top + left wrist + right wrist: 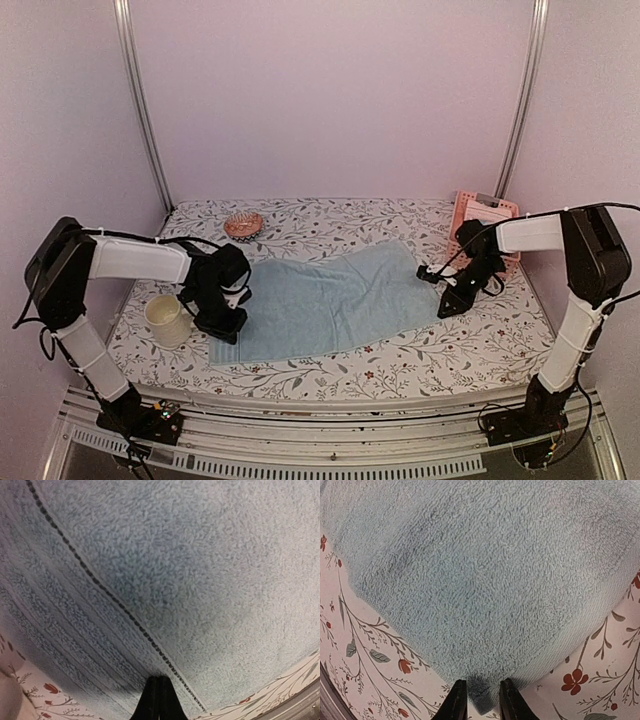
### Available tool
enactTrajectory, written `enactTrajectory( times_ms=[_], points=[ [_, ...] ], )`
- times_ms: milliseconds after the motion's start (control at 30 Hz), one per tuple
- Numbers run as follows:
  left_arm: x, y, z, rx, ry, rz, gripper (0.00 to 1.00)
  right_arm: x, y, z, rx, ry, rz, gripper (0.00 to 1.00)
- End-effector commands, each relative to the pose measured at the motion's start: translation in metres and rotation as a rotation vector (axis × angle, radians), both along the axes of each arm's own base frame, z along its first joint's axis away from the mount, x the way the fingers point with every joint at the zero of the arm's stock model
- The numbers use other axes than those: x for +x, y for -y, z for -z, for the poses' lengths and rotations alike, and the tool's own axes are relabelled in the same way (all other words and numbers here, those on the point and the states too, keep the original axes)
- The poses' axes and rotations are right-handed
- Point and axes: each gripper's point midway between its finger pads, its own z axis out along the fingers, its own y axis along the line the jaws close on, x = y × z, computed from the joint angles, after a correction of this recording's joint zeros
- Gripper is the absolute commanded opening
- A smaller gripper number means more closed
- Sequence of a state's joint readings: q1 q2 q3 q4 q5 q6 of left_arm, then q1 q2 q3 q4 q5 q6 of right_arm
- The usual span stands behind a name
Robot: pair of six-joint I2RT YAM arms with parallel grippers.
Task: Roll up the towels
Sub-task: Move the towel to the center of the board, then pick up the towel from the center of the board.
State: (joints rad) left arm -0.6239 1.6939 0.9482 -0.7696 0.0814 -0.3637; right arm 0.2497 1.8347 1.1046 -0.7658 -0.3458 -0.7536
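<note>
Light blue rectangular terry towel (330,300) lies flat mid-table on floral cloth (450,350). L gripper (159,700) jaws closed, tips at its near-left ribbed edge. R gripper (480,700) jaws apart, towel's right corner between them.

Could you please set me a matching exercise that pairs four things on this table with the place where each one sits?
Things:
1. light blue towel
2. cream cup
3. small patterned bowl
4. pink slatted tray

Places:
A. far right corner
B. near the left edge, towards the front
C. spread out across the middle
D. far side, left of centre

Pairs: 1-C; 2-B; 3-D; 4-A
</note>
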Motion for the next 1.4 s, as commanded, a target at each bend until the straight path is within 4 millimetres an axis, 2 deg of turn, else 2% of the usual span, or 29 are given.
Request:
enactTrajectory(
  times_ms=[0,200,367,567,733,867,933,1000,1133,1200,1267,1367],
  points=[
    [-0.033,-0.008,0.014,0.037,-0.088,-0.009,0.00,-0.045,0.021,0.023,-0.119,-0.087,-0.076,0.25],
    [-0.048,-0.008,0.012,0.037,-0.103,0.009,0.00,-0.109,0.060,0.025,-0.260,-0.152,-0.126,0.24],
    [-0.061,-0.009,0.011,0.039,-0.134,0.006,0.00,-0.146,0.078,0.015,-0.309,-0.183,-0.151,0.24],
    [-0.088,-0.012,0.011,0.040,-0.221,0.033,0.00,-0.170,0.089,0.005,-0.331,-0.196,-0.184,0.23],
    [-0.103,-0.007,0.004,0.005,-0.255,0.063,0.00,-0.166,0.090,-0.015,-0.322,-0.127,-0.216,0.24],
    [-0.082,-0.001,-0.021,-0.009,-0.173,0.084,0.00,-0.143,0.077,-0.043,-0.240,-0.046,-0.213,0.30],
    [-0.065,0.005,-0.035,-0.032,-0.123,0.086,0.00,-0.121,0.068,-0.061,-0.185,0.000,-0.184,0.33],
    [-0.042,0.007,-0.048,-0.048,-0.058,0.071,0.02,-0.094,0.062,-0.073,-0.147,0.045,-0.125,0.35],
    [0.021,-0.002,-0.072,-0.038,0.125,-0.002,0.17,-0.034,0.052,-0.092,-0.074,0.133,0.021,0.36],
    [0.052,-0.001,-0.086,-0.074,0.210,-0.040,0.23,-0.009,0.043,-0.095,-0.032,0.145,0.097,0.37],
    [0.076,0.000,-0.093,-0.106,0.273,-0.071,0.26,0.014,0.037,-0.090,-0.008,0.139,0.154,0.37],
    [0.102,0.002,-0.093,-0.129,0.322,-0.109,0.26,0.043,0.029,-0.080,0.024,0.117,0.231,0.37]
  ],
)
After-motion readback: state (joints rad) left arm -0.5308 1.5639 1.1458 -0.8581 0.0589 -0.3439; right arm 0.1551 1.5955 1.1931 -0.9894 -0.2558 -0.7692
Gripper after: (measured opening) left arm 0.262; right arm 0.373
